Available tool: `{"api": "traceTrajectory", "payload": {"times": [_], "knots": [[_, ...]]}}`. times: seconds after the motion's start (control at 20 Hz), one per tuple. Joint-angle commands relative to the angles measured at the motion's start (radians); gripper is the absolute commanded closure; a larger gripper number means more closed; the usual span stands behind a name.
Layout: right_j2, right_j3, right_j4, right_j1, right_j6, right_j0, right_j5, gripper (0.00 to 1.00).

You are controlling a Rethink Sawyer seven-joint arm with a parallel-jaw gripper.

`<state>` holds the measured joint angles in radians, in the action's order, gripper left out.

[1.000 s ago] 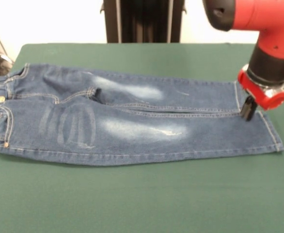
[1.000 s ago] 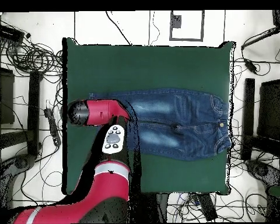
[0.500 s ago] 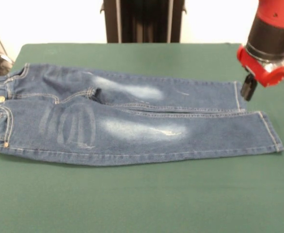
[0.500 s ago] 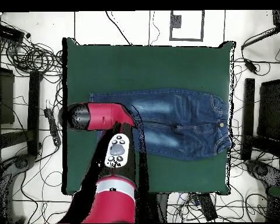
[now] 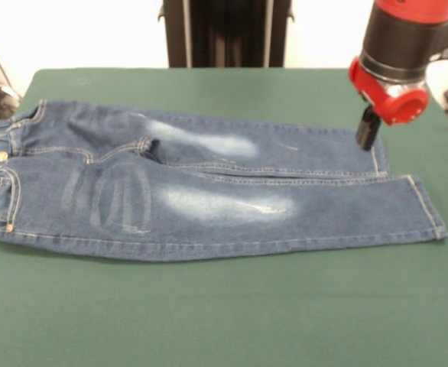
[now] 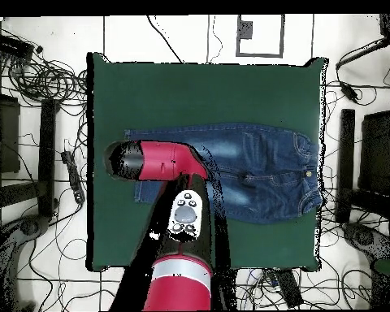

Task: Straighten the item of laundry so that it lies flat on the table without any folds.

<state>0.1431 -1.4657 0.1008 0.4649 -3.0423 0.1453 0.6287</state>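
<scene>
Jeans point(image 5: 209, 191) are lying flat across the table point(image 5: 224, 313), waistband at front-view left, and my gripper point(image 5: 368, 128) is hanging above the far leg's hem at right.

Sawyer arm point(image 6: 162, 159): glossy red shell, black cylindrical wrist section, red flanged ring below it. Dark narrow gripper point(image 5: 368, 130) tip under ring. White oval button pad point(image 6: 184, 213) on black forearm link, silver band at red base segment.

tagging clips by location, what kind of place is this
Probably a robotics lab: a green-covered table ringed by loose cables on the floor, with a red robot arm over small jeans.
</scene>
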Motion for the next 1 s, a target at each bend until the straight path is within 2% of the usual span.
{"api": "traceTrajectory", "payload": {"times": [0.05,0.5,0.85,1.0], "knots": [[-0.061,-0.163,-0.016,-0.059,-0.033,-0.016,-0.099,1.00],[-0.094,-0.258,-0.012,0.004,0.008,-0.043,-0.086,1.00],[-0.089,-0.217,-0.030,-0.079,-0.010,-0.018,-0.146,1.00],[-0.093,-0.201,-0.034,-0.104,0.002,-0.032,-0.159,1.00]]}}
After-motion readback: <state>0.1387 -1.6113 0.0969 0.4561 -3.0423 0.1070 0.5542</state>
